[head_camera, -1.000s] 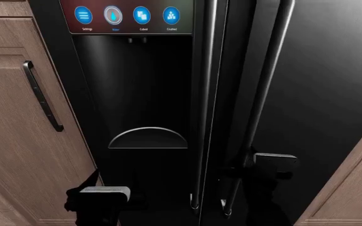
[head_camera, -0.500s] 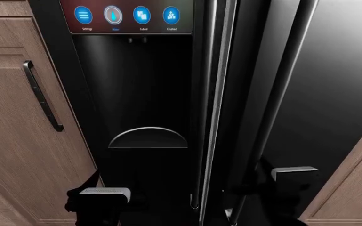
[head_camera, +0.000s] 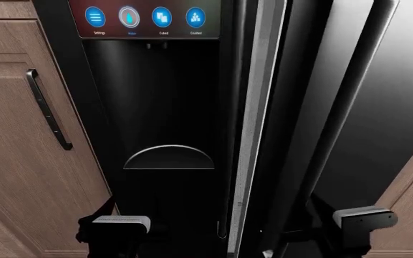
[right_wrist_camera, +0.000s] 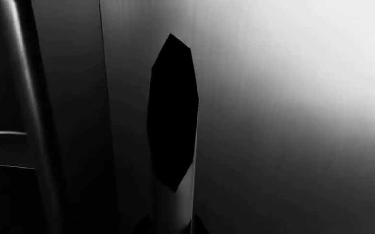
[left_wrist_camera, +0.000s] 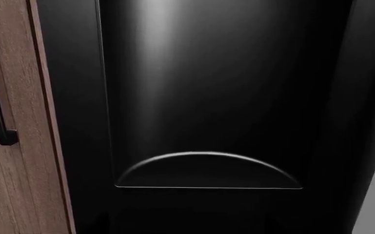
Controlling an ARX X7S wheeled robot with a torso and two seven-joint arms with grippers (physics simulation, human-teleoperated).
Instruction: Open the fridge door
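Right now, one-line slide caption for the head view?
Fridge door cracked open, right arm low by its bar handle; dispenser door shut.

Left pincer (head_camera: 120,223) low, idle; right pincer (head_camera: 313,232) extended forward.

The tall glossy black fridge door (head_camera: 399,102), right of the head frame, fades to pale grey glare, and its long vertical bar handle (head_camera: 349,102) is dark metal. A light grey edge strip (head_camera: 256,123) runs down the frame's centre. The narrower black dispenser door (head_camera: 156,107) carries a dark red touch panel (head_camera: 145,19) with round blue icons (white captions beneath). At left, the brown wood-grain cabinet door (head_camera: 13,161) has a dark handle (head_camera: 49,110).
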